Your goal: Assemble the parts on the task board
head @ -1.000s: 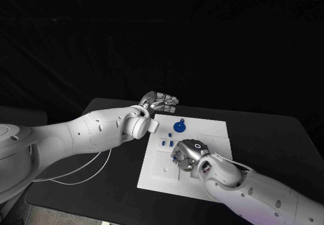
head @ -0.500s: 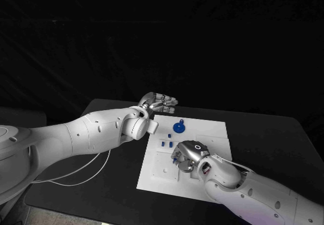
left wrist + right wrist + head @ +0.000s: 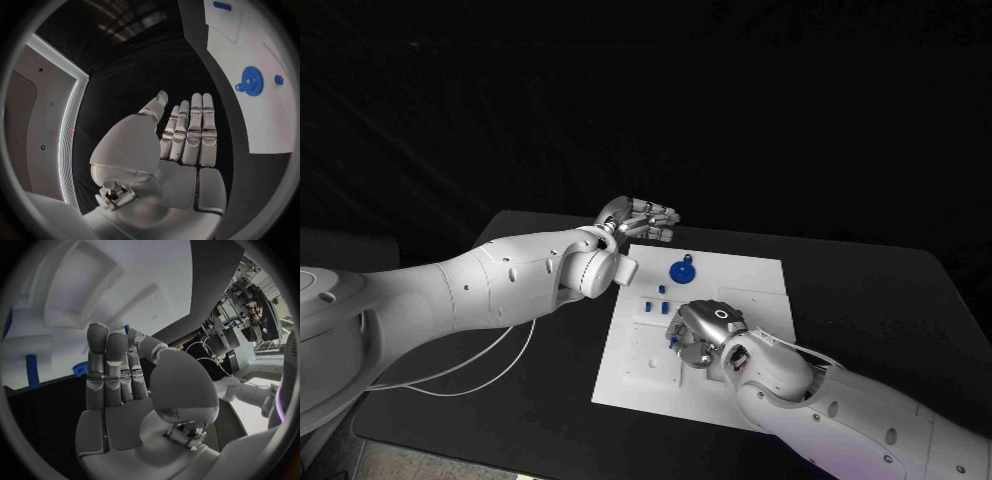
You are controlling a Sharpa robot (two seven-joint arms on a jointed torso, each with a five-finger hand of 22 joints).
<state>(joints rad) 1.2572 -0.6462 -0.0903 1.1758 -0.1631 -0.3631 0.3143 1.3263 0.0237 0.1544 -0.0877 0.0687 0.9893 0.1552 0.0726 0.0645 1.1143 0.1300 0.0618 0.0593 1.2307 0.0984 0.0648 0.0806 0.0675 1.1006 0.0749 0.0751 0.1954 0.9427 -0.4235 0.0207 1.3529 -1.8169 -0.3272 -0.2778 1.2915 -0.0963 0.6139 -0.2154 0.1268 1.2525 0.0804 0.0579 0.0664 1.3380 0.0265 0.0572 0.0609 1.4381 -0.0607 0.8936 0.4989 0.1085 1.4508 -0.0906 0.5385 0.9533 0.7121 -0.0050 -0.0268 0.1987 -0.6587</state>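
Over the white task board [image 3: 733,300], the right hand [image 3: 704,332] is hovering, fingers together, seemingly holding a small blue part, judging by the wrist view. A blue gear [image 3: 682,270] is lying toward the board's far edge; placing the held part looks next. The left hand [image 3: 640,219] is waiting beyond that edge, fingers straight, empty.

Black worktop [image 3: 877,290] carries the work. A white cable [image 3: 488,372] loops across its near left part. Black backdrop [image 3: 733,110] hangs behind the far edge.
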